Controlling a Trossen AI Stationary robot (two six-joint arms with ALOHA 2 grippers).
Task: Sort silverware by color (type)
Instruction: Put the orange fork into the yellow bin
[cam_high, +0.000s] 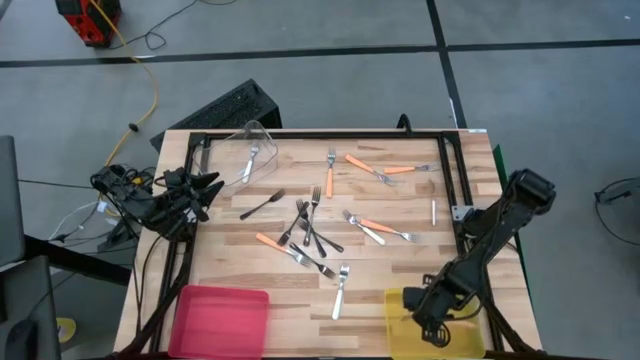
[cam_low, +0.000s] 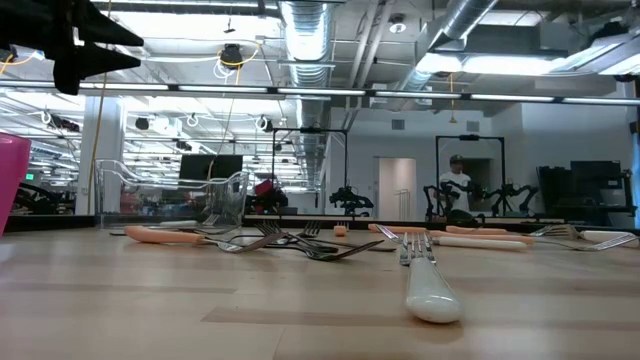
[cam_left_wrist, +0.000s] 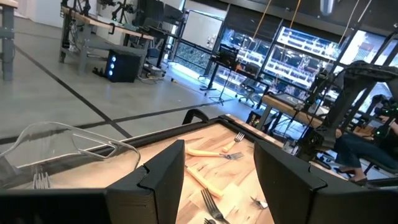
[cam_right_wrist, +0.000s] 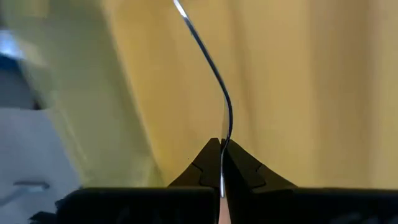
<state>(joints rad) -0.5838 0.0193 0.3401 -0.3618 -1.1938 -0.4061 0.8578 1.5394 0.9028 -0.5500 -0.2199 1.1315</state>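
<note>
The right gripper (cam_right_wrist: 222, 163) hangs over the yellow bin (cam_high: 400, 305) at the tabletop's (cam_high: 400, 270) near right corner, its fingers pressed together on a slim fork (cam_right_wrist: 214, 68) that points down into the bin. The left gripper (cam_high: 212, 187) waits at the left edge beside the clear bin (cam_high: 250, 145), fingers spread and holding nothing. One silver fork (cam_high: 251, 161) lies in that clear bin. The other forks (cam_high: 312, 228), orange-handled, dark and silver, lie scattered across the middle of the tabletop. A pink bin (cam_high: 220, 318) sits at the near left corner.
</note>
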